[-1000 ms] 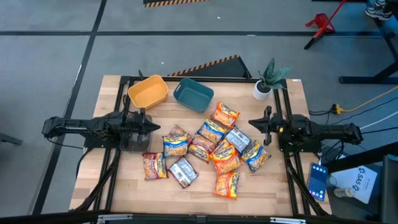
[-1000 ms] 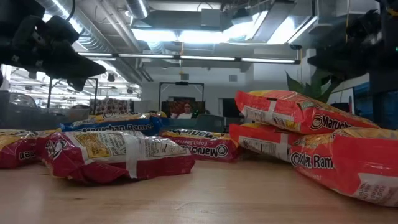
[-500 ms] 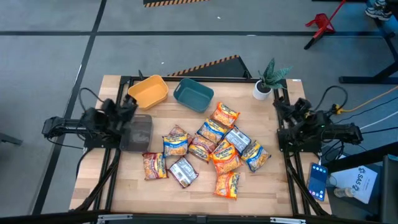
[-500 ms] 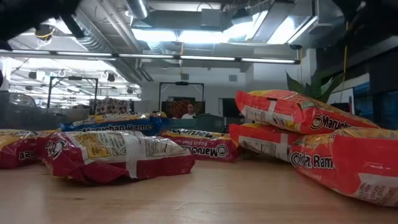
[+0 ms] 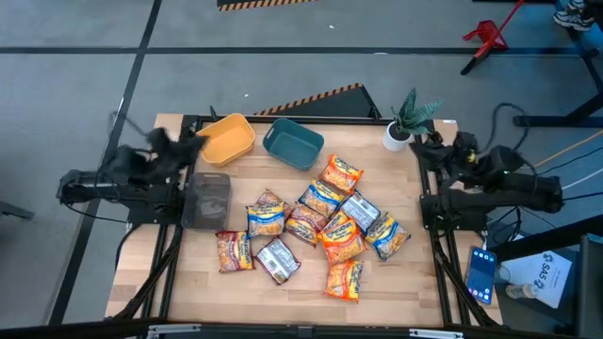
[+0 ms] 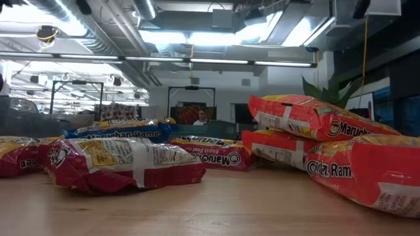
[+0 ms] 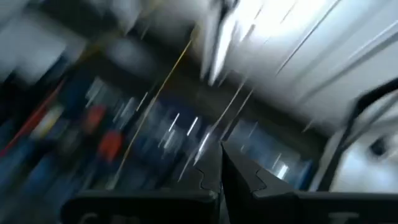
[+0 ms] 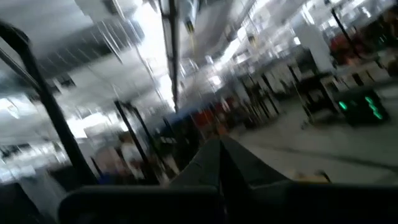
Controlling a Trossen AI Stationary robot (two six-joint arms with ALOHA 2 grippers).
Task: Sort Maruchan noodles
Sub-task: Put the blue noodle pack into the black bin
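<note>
Wood table (image 5: 188,282), mid area: Maruchan noodles (image 5: 311,226) in loose cluster, approx a dozen pkts, some overlapping. Behind them yellow bin (image 5: 224,138) beside teal bin (image 5: 293,143); potted plant (image 5: 407,118) at far right corner. Left end effector (image 5: 174,143) clenched, empty, at left edge nr yellow bin. Right end effector (image 5: 435,141) clenched, empty, nr plant.
</note>
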